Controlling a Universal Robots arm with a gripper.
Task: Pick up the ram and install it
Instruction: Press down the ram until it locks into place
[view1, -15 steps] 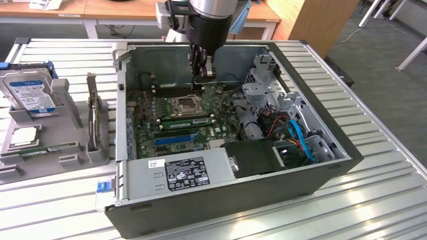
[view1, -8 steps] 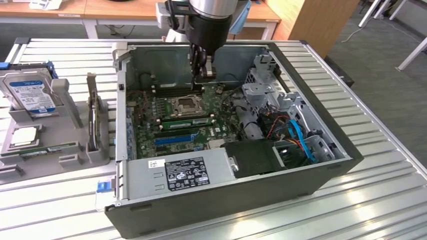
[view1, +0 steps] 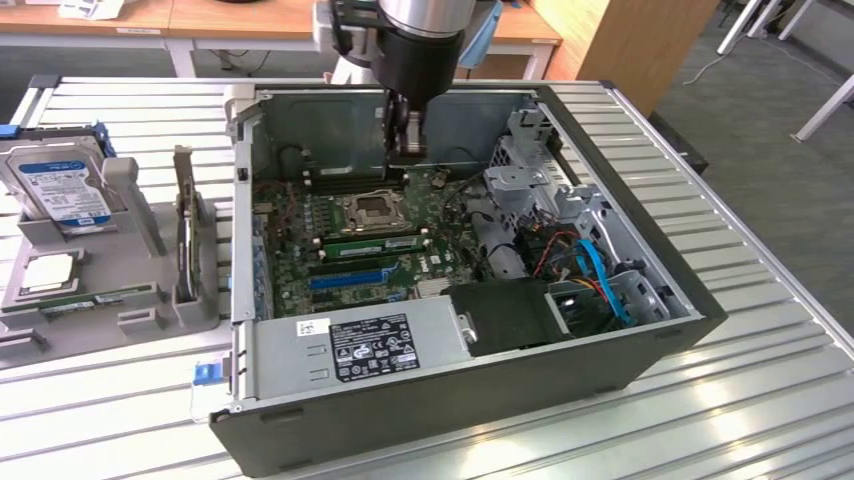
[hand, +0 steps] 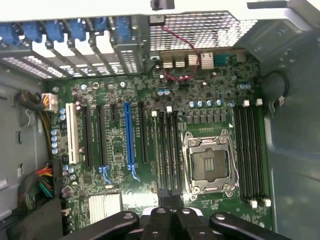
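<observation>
The ram (view1: 96, 298), a long thin green stick, lies flat in the grey holder (view1: 127, 318) at the exterior view's left, outside the computer case. My gripper (view1: 404, 148) hangs inside the open case (view1: 467, 410) over the back part of the green motherboard (view1: 300, 265), far from that stick. In the wrist view the gripper (hand: 172, 221) is shut, and I see nothing between its black fingers (hand: 159, 220). Below it lie the open CPU socket (hand: 207, 162), black memory slots (hand: 167, 150) on both sides of the socket, and a long blue slot (hand: 129, 135).
A hard drive (view1: 60, 185) and a bare processor (view1: 47, 272) sit in the same holder, with a card (view1: 187, 225) standing upright beside it. In the case, the power supply (view1: 360, 345), drive cage (view1: 527, 185) and blue and orange cables (view1: 594, 275) crowd the board.
</observation>
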